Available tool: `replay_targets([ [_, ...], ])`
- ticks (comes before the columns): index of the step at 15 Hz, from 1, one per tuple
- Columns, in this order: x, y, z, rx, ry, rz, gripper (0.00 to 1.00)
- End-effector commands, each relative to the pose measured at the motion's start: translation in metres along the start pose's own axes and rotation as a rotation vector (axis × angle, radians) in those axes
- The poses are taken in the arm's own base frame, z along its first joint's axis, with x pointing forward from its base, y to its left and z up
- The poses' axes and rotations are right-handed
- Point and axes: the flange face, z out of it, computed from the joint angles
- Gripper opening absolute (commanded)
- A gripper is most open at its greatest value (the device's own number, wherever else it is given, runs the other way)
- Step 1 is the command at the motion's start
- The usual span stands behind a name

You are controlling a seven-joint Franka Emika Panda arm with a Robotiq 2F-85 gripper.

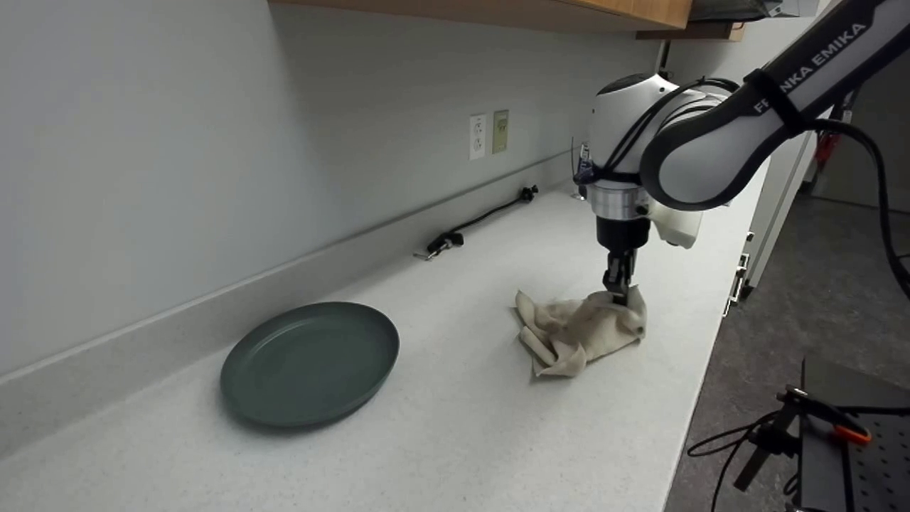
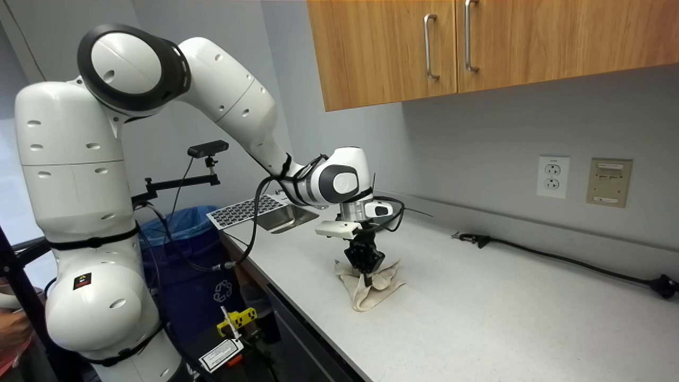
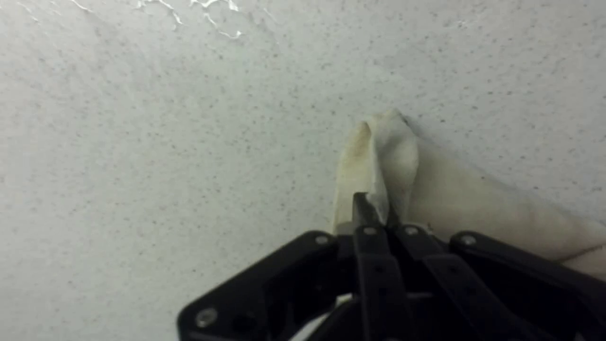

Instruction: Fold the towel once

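Speckled white worktop [image 1: 441, 455]: long and level, running away from you beside a pale grey wall [image 1: 142, 142].
Light wooden wall cabinet [image 2: 382, 48]: up above the worktop, two metal handles [image 2: 427, 48] hanging over your scene.
White-and-black jointed arm [image 2: 79, 201]: bent at the elbow, coming down over the worktop for you in both exterior views.
Dark blue recycling bin [image 2: 196, 313]: beside the worktop, partly behind your arm in an exterior view.
Dark green round plate [image 1: 309, 363]: flat on the worktop, over towards the wall.
Crumpled beige cloth towel [image 1: 597, 334]: here's your cloth, on the worktop right under the wrist, bunched in uneven folds, well apart from the plate.
Slim black cable [image 2: 573, 261]: stretched along the worktop, near the wall.
Black claw [image 3: 378, 213]: straight down onto the towel, and you've got a pinch! The fingers [image 3: 360, 210] are nearly together, a raised ridge of fabric caught between them; corner or mid-fold, you can't tell.
White power outlet [image 1: 477, 136]: on the wall, just beside a beige cover panel [image 1: 500, 131].
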Motion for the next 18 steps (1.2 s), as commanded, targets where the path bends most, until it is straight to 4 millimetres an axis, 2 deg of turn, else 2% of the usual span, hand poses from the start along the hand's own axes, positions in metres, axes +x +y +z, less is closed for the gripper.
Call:
replay_targets([
  [1,0.006,0.004,0.008,-0.104,-0.012,0.049,0.28],
  [6,0.005,0.000,0.014,-0.161,-0.014,0.061,0.64],
  [10,0.003,-0.010,0.001,-0.148,0.026,0.089,0.95],
  [11,0.002,-0.013,-0.004,-0.149,0.038,0.103,0.99],
  [18,-0.003,-0.039,-0.047,-0.196,0.146,0.131,1.00],
])
